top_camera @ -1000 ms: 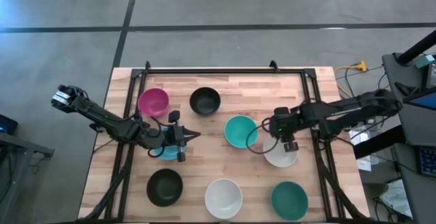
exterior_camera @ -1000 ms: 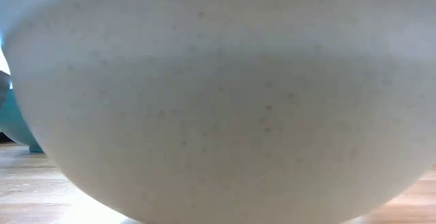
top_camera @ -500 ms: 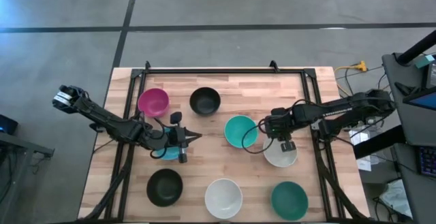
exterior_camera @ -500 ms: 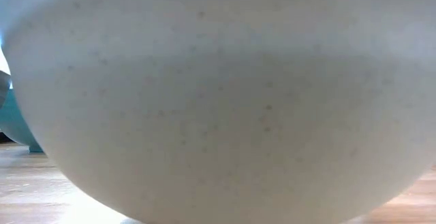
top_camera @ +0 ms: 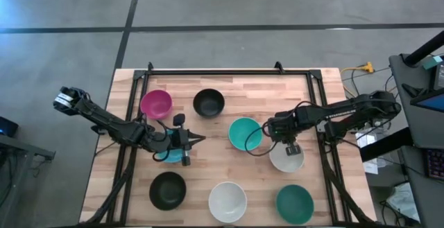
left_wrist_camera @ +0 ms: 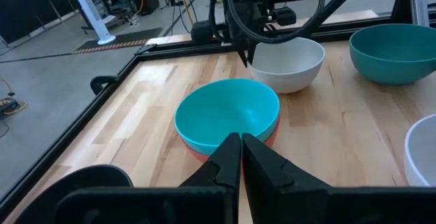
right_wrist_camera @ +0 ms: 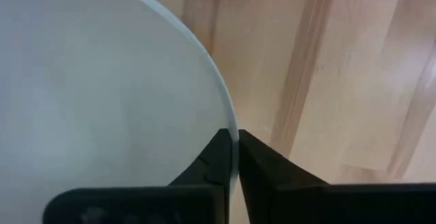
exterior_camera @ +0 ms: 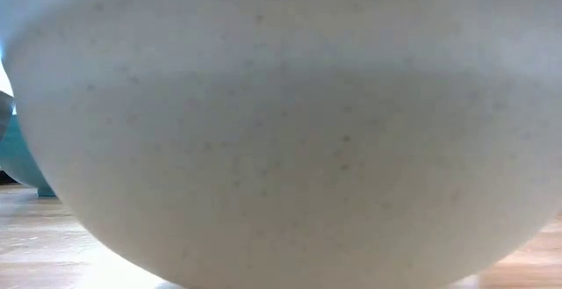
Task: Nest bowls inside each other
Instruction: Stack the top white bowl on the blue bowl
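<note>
My right gripper (top_camera: 292,147) stands over the far rim of a white bowl (top_camera: 286,159) at the table's right and is shut on it. Left of it, a turquoise bowl (left_wrist_camera: 228,115) sits nested in a red bowl (left_wrist_camera: 270,134). My left gripper (top_camera: 200,138) hovers shut left of that pair, holding nothing. A light blue bowl (top_camera: 168,156) lies partly hidden under the left arm. Each resting on its base are a magenta bowl (top_camera: 156,103), two black bowls (top_camera: 208,102) (top_camera: 168,190), a second white bowl (top_camera: 227,202) and a dark teal bowl (top_camera: 295,204). My right gripper pinches the white bowl's rim (right_wrist_camera: 230,132) at its far side, one finger inside the bowl and one outside. The fingers come from above, pointing down. The bowl stands upright with its base on the table.
A dark metal frame (top_camera: 229,72) runs along the table's far, left and right edges. Bare wood lies in the middle of the table between the bowls. In the low view the near white bowl (exterior_camera: 281,131) fills almost the whole picture.
My right gripper has sunk a little, and its fingers have shut on the white bowl's far rim. The bowl stays where it was.
</note>
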Controlling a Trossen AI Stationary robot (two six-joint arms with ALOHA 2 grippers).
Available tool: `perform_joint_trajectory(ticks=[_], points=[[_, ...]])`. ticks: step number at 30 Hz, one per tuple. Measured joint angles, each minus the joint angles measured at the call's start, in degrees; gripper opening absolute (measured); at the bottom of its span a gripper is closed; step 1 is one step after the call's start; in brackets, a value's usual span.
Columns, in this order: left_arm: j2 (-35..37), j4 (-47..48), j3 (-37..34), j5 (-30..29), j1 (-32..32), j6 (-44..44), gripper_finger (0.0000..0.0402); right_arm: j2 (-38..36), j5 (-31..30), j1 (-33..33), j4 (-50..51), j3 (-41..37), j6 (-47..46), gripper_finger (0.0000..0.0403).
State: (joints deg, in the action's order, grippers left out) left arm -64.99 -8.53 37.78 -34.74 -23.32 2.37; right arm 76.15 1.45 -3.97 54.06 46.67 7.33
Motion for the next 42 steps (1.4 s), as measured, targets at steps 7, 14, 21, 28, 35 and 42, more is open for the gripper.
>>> perform_joint_trajectory(ticks=[7, 14, 21, 28, 35, 42], points=[[0.0, 0.0, 0.0, 0.1, 0.0, 0.1, 0.0, -1.3, 0.6, 0.0, 6.2, 4.8, -0.6, 0.001], [0.0, 0.0, 0.0, 0.1, 0.0, 0.2, 0.0, -2.3, 0.0, 0.0, 11.6, 14.7, -2.3, 0.001], [0.0, 0.0, 0.1, 0.5, 0.0, 0.2, 0.0, -2.2, -0.4, 0.3, 0.6, 20.9, -4.4, 0.001], [0.0, 0.0, 0.1, 0.6, 0.0, 0.2, 0.0, 1.1, 0.5, 4.9, -7.5, 25.0, -7.8, 0.001], [0.2, 0.0, 0.7, 0.6, 0.0, 0.2, 0.0, 13.3, 7.6, 12.5, 4.6, 35.9, -5.4, 0.0009], [0.2, 0.1, 0.5, 0.5, 0.0, 0.0, 0.0, 24.6, 13.8, 16.9, 15.1, 44.3, 1.7, 0.0009]])
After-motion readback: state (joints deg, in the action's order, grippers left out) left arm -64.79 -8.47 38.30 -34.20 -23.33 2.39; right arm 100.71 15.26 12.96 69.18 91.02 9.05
